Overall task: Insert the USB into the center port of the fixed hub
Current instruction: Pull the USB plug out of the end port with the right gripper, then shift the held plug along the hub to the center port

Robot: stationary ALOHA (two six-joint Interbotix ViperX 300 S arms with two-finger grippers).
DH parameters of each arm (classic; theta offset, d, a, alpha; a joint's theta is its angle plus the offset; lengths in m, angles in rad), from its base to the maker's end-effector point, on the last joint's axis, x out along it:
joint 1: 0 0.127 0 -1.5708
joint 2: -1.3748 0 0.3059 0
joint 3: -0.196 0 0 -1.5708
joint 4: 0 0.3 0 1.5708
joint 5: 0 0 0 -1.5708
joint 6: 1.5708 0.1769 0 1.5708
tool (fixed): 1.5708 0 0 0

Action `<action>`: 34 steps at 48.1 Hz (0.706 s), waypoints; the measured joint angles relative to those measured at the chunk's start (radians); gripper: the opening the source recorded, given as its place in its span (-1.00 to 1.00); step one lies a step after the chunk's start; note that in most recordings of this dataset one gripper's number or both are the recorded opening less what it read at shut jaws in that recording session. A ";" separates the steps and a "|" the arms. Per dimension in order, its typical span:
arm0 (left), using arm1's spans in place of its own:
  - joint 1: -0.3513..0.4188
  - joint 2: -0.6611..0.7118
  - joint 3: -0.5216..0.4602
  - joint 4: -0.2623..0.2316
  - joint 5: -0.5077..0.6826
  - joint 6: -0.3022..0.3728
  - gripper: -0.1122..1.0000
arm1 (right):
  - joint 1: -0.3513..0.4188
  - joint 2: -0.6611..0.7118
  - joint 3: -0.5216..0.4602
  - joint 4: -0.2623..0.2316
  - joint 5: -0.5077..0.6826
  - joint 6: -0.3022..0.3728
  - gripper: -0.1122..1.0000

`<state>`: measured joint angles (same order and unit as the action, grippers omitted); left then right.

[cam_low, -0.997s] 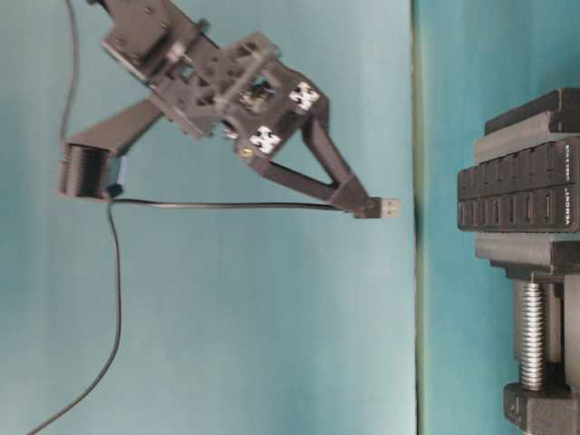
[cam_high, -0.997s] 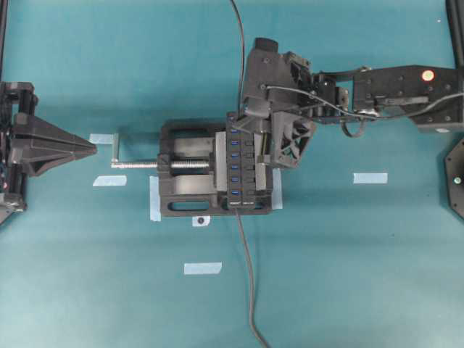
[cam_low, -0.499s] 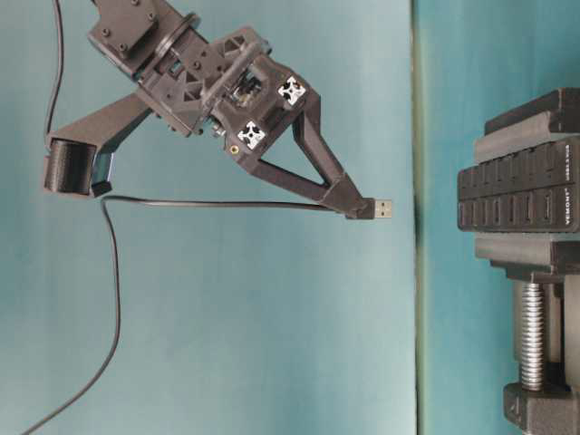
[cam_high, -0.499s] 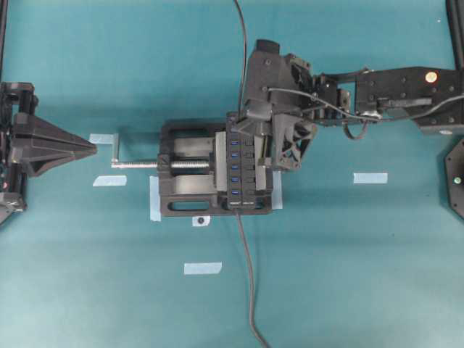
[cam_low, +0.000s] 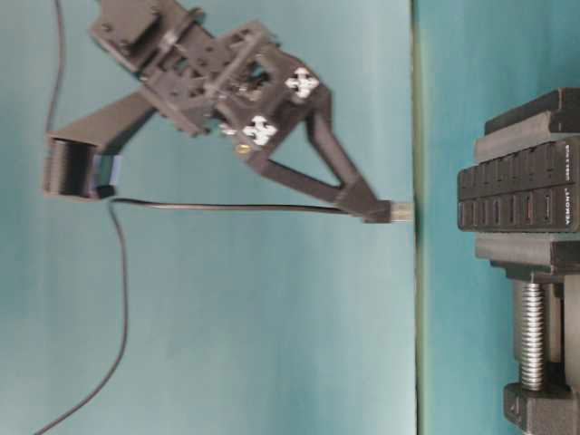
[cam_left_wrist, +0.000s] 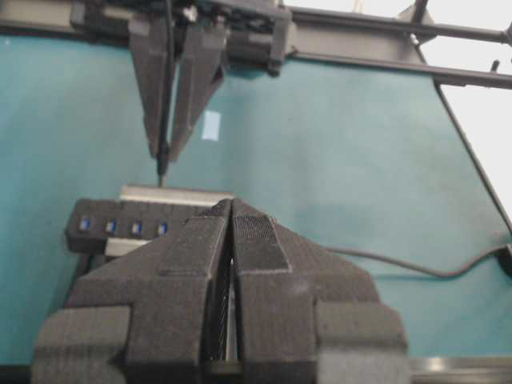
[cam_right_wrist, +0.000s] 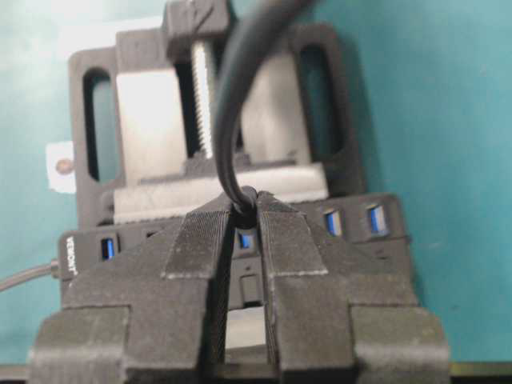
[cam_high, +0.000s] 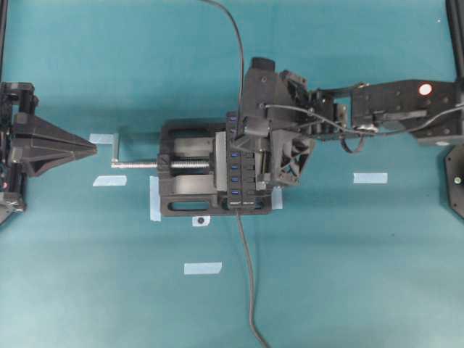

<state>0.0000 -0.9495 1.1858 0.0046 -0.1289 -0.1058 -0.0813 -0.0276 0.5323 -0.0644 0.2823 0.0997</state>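
My right gripper (cam_low: pixel 373 210) is shut on the USB (cam_low: pixel 396 213), a small black plug with a silver tip and a thin dark cable (cam_low: pixel 227 207) trailing behind. The plug hangs a short way off the fixed hub (cam_low: pixel 517 195), a long black bar clamped in a vise, with a clear gap between them. In the right wrist view the gripper (cam_right_wrist: pixel 245 202) pinches the cable end, and the center port (cam_right_wrist: pixel 246 240) shows blue between the fingers. From overhead the right gripper (cam_high: pixel 255 148) covers part of the hub (cam_high: pixel 239 174). My left gripper (cam_high: pixel 90 148) rests shut and empty at the left.
A black vise (cam_high: pixel 185 170) with a silver screw (cam_high: pixel 138 164) holds the hub. The hub's own cable (cam_high: pixel 248 275) runs toward the front edge. Blue tape strips (cam_high: pixel 370 177) lie on the teal table. The USB cable (cam_high: pixel 238 43) leads off the back.
The right gripper has carried the plug a little closer to the hub and shifted along the port row toward its middle. The left arm has not moved.
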 measured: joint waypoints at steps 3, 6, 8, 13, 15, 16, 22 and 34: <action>0.000 0.000 0.000 0.002 0.000 0.000 -0.80 | 0.002 0.006 0.005 0.000 -0.015 0.000 -0.64; 0.000 0.000 0.000 0.002 0.000 0.000 -0.80 | 0.005 0.014 0.008 0.000 -0.026 0.000 -0.64; 0.000 0.000 0.000 0.002 0.000 0.000 -0.80 | 0.006 0.018 0.011 0.002 -0.031 0.000 -0.64; 0.000 0.000 0.000 0.002 0.000 0.000 -0.80 | 0.008 0.026 0.009 0.002 -0.035 0.000 -0.64; 0.000 0.000 0.000 0.002 0.000 0.000 -0.80 | 0.008 0.029 0.009 0.002 -0.037 0.000 -0.64; 0.000 0.000 0.000 0.000 0.000 0.000 -0.80 | 0.008 0.029 0.009 0.002 -0.037 0.000 -0.64; 0.000 0.000 0.000 0.002 0.000 0.000 -0.80 | 0.008 0.043 0.011 0.002 -0.044 0.000 -0.64; 0.000 0.000 0.000 0.000 -0.002 0.000 -0.80 | 0.008 0.069 0.012 0.003 -0.060 0.000 -0.64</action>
<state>0.0000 -0.9495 1.1858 0.0046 -0.1304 -0.1058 -0.0736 0.0414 0.5446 -0.0614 0.2224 0.0997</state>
